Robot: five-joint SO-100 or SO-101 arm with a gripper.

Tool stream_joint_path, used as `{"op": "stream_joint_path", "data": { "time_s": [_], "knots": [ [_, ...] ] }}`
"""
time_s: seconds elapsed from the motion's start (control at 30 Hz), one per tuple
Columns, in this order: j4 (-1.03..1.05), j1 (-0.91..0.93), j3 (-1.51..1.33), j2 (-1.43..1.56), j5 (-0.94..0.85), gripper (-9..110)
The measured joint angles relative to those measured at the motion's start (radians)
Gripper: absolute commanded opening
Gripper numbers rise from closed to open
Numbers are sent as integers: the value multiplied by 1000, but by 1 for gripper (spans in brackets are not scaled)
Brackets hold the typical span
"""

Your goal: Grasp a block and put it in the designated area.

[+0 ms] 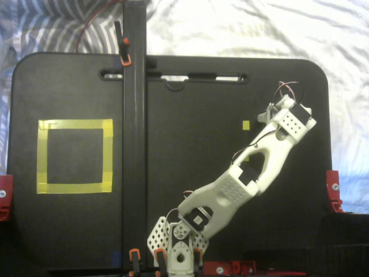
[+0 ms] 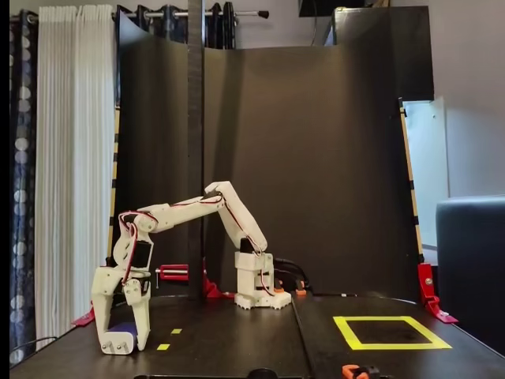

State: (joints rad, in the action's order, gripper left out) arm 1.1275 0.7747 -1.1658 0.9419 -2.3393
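The end effector (image 2: 121,341) reaches down to the desk (image 2: 237,347) near its left edge in the low fixed view, its two white fingers (image 2: 143,328) closed narrowly around the block (image 2: 123,328), which shows as a dark blue patch between them, resting on or just above the surface. In the top-down fixed view the end effector (image 1: 271,113) sits near the desk's right edge (image 1: 323,144), and the block is hidden under the wrist. A small yellow marker (image 1: 246,125) lies just beside it. The designated area (image 1: 75,156) lies well apart, near the desk's opposite edge, with bare board inside.
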Motion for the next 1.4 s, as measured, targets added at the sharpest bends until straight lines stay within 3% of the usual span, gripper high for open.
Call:
{"op": "stream_joint_path", "data": {
  "time_s": [0.8, 1.4],
  "knots": [
    [298, -109, -3, 261, 126, 22],
    [215, -437, -296, 489, 515, 22]
  ]
}}
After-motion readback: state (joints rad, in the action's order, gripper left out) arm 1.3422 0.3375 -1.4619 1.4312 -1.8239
